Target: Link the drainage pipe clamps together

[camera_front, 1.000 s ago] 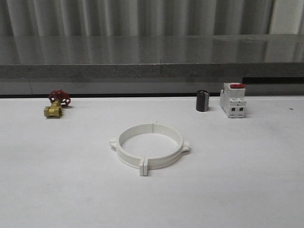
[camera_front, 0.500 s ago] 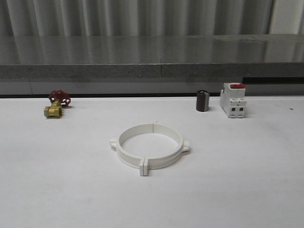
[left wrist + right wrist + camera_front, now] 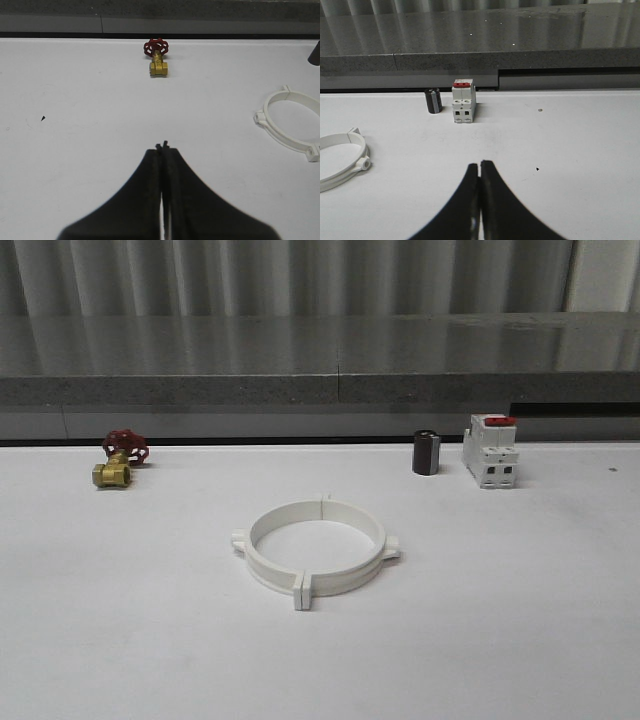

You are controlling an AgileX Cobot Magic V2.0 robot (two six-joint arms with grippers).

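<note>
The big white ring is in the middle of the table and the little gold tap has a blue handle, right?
Not quite. The ring does lie mid-table, but the gold tap has a red handle, not blue; the front view shows it, and so does the left wrist view.

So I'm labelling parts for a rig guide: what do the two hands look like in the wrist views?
Both look alike. The left hand has two matte black fingers that are broad at the base, curving and tapering to narrow tips, with a thin pale seam between them. The right hand has the same black, curved, tapering fingers. No cables, markings or sleeves are visible on either.
</note>
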